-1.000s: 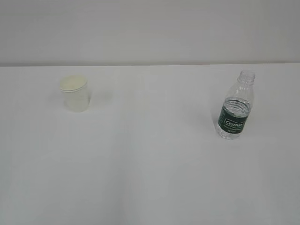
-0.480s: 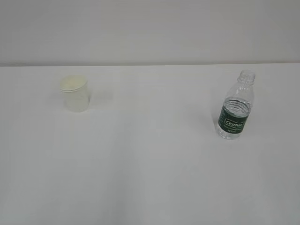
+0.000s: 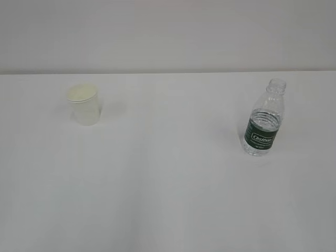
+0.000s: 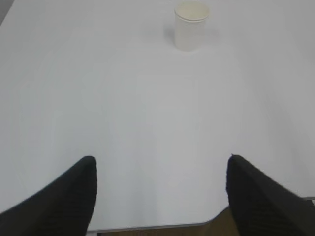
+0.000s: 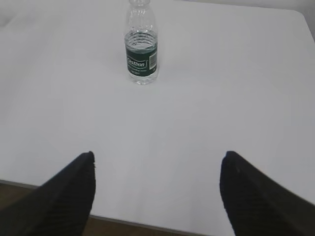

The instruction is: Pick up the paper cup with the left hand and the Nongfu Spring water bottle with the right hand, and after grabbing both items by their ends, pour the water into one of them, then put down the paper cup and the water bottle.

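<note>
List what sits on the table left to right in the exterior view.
paper cup → water bottle, both upright on the white table, well apart. No arm shows in this view.

Bright, even, diffuse light washes out the white tabletop (image 3: pixel 168 184); shadows are faint and soft. All views look slightly hazy, and the dark tool fingers (image 4: pixel 59 201) at the lower corners are blurred.

Left hand (image 4: pixel 160 196), right hand (image 5: pixel 156 194): black matte fingers (image 4: pixel 59 201), broad, rounded tips, faintly textured.
</note>
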### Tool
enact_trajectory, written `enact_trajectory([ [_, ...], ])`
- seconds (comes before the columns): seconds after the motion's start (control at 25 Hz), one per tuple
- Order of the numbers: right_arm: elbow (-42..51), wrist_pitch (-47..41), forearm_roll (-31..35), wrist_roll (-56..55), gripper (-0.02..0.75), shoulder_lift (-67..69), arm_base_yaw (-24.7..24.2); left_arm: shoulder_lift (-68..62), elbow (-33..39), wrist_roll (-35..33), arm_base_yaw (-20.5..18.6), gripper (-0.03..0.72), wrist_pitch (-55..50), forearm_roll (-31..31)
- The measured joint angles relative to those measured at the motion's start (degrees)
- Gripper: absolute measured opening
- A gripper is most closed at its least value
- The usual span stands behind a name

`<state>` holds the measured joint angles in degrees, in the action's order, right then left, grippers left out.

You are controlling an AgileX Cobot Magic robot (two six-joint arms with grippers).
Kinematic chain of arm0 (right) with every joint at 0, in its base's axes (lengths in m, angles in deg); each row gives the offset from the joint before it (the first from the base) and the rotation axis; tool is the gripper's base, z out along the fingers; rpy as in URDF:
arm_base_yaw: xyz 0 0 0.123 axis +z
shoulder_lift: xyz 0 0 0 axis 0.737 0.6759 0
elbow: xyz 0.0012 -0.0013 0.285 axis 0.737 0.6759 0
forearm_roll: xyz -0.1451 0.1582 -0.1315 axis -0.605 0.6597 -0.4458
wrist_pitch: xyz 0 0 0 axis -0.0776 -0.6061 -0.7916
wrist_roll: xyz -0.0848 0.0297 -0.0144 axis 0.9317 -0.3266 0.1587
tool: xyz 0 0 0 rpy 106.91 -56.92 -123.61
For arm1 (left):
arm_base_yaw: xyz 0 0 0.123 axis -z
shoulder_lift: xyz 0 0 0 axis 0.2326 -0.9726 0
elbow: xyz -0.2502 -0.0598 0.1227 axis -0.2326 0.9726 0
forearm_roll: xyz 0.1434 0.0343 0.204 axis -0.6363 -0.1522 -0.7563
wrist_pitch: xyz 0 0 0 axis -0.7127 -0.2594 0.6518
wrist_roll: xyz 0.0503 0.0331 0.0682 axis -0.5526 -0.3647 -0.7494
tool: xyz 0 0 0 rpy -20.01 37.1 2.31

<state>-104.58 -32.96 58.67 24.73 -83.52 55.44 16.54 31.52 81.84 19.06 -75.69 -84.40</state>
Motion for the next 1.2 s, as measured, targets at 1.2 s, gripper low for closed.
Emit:
enact_trajectory([
  [1.2,-0.92,11.53,3.50,0.00,0.587,18.12,0.00,-17.55,-1.45,-0.62,0.00,0.587,12.59,3.80],
])
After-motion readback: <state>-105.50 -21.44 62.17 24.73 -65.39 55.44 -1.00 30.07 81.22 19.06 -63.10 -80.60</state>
